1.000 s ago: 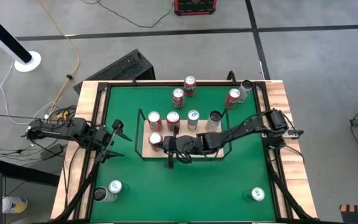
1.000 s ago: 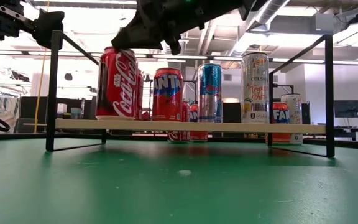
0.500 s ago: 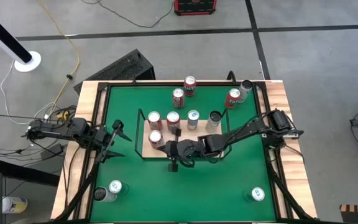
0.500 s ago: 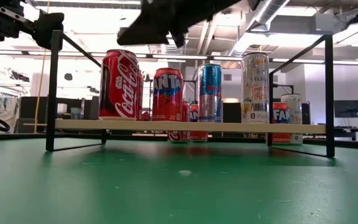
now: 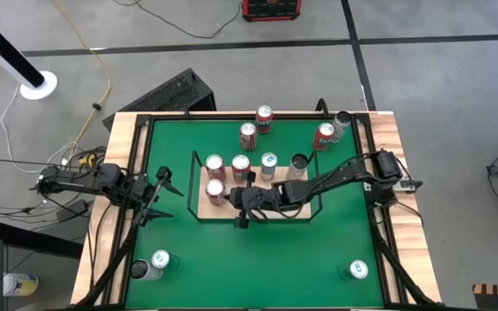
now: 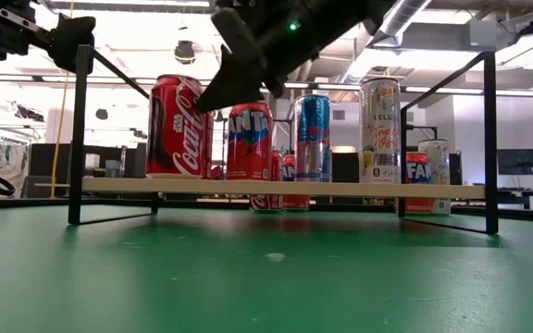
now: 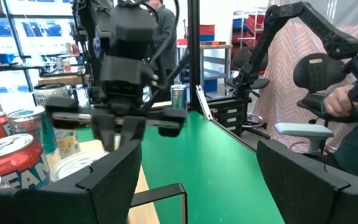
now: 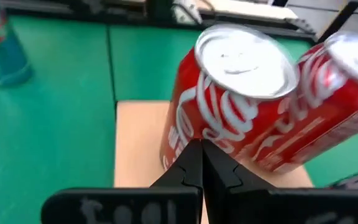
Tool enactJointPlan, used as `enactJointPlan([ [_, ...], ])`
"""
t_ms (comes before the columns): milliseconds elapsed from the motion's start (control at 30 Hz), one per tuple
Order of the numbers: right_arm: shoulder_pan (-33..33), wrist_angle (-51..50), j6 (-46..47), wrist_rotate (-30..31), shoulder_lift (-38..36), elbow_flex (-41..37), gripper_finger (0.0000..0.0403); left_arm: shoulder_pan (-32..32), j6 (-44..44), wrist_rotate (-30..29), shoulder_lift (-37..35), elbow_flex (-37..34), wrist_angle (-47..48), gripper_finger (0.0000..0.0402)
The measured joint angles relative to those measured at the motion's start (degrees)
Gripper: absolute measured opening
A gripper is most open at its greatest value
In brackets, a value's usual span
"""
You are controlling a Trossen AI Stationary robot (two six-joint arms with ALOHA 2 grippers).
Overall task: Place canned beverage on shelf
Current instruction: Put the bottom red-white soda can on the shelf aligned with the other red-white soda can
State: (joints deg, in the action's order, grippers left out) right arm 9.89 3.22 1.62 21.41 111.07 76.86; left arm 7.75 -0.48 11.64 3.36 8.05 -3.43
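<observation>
The shelf (image 5: pixel 204 207) is a light-wood board with black wire rails, standing mid-table. Several cans stand upright on it. The nearest is a red Coca-Cola can (image 5: pixel 216 192), which also shows in the low view (image 6: pixel 176 125) and the right wrist view (image 8: pixel 229 118). My right gripper (image 5: pixel 234 199) is shut. It slants down from the table's right, and its tips (image 8: pixel 197 152) are at that can's side wall, below the rim. My left gripper (image 5: pixel 161 192) waits open over the table's left edge, and its wrist view shows nothing between its fingers (image 7: pixel 197 149). My right gripper has its shut fingertips (image 6: pixel 206 102) right at the upper side wall (image 8: pixel 194 134) of the Coca-Cola can, slanting down from the table's right. I cannot tell whether they touch it. The can stands upright on the shelf board.
More cans stand on the green table beyond the shelf (image 5: pixel 247 132), (image 5: pixel 264 115), (image 5: pixel 324 134). Two stand near the front left corner (image 5: pixel 158 262) and one near the front right, (image 5: pixel 357 270). The black wire rails (image 6: pixel 80 129), (image 6: pixel 489 139) rise at the shelf's short ends. A person sits beyond the table (image 7: pixel 347 106).
My right gripper, shut throughout, has come down beside the Coca-Cola can. It has drawn back a little toward the table's right and tipped nose-down. Its tips now stand beside the can's upper side instead of over its lid. The can stays upright on the shelf.
</observation>
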Motion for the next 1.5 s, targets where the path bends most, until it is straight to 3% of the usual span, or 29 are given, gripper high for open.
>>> enactJointPlan([
  [300, -1.84, 5.13, -1.44, -4.64, -0.11, 0.11, 0.0020, -0.02, 0.20, 0.00, 0.01, 0.00, 0.08, 0.0306],
  [500, -0.67, -1.48, 0.31, -4.79, -2.03, 0.01, 0.0020, 0.00, -1.35, -0.32, -0.01, 0.00, 0.09, 0.0306],
  [600, 1.25, -6.38, 1.15, -4.70, -5.77, 0.10, 0.0021, 0.00, -4.43, -3.48, 0.02, 0.00, -0.22, 0.0306],
  [700, 3.73, -11.92, 1.36, -2.72, -9.59, 0.11, 0.0021, -0.02, -6.25, -7.78, 0.30, 0.79, -0.21, 0.0306],
  [833, 7.32, -18.92, 1.39, 4.53, -16.47, 0.10, 0.0021, -0.02, -5.02, -8.22, 3.28, 4.50, -0.98, 0.0306],
  [1033, 12.57, -30.35, 4.41, 14.00, -25.31, -0.10, 0.0021, -0.02, -2.31, -11.46, 15.74, 11.99, -0.63, 0.0306],
  [1200, 15.80, -31.57, 7.82, 22.81, -31.78, -6.32, 0.0022, -0.02, 0.48, -17.70, 31.35, 18.81, 1.04, 0.0306],
  [1367, 17.40, -28.91, 14.26, 25.19, -37.47, -15.88, 0.0022, -0.02, 1.70, -22.89, 44.16, 28.02, 8.38, 0.0306],
  [1500, 18.87, -23.51, 16.09, 25.19, -40.34, -22.64, 0.0022, -0.02, -0.17, -23.46, 52.07, 35.78, 17.59, 0.0306],
])
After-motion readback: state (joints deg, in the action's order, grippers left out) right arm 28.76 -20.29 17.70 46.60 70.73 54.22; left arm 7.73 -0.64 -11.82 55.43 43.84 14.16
